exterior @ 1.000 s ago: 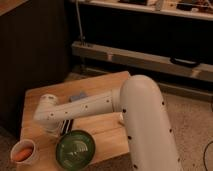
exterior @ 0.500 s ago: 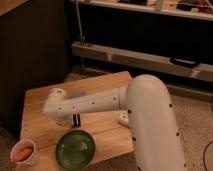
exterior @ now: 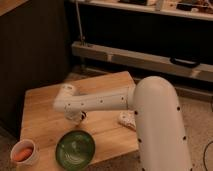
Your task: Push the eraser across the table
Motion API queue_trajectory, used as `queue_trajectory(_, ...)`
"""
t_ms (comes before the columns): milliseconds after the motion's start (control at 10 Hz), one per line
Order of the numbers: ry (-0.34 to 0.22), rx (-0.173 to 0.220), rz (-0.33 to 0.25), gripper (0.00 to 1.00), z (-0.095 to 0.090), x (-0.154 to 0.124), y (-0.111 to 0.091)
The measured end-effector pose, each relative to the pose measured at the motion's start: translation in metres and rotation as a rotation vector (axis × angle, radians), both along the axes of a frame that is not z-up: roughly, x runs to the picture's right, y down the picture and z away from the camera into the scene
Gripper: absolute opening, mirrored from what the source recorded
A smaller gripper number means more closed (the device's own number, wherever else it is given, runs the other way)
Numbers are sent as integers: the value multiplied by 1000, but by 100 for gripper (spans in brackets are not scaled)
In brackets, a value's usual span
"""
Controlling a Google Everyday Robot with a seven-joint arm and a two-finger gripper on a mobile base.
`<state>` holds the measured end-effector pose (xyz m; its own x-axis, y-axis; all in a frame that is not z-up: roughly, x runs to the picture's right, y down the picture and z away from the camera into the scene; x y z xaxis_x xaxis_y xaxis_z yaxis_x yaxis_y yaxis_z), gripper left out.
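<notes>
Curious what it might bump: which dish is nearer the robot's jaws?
The green bowl, in front of the jaws under the arm's tip; the white cup holding something orange stands farther, at the table's corner.

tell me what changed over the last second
The gripper slid low over the table, from near its left edge in view toward the middle, just beyond the bowl. The eraser, which showed as a dark block under the arm before, is still held in the jaws. The bowl, the cup and the white object stayed put.
</notes>
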<state>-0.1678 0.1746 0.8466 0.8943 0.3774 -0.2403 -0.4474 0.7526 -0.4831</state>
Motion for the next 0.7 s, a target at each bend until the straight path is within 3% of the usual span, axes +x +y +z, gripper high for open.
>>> queue_trajectory(300, -100, 9, -11, 15, -2, -35, 0)
queue_trajectory(700, -238, 6, -85, 15, 8, -150, -12)
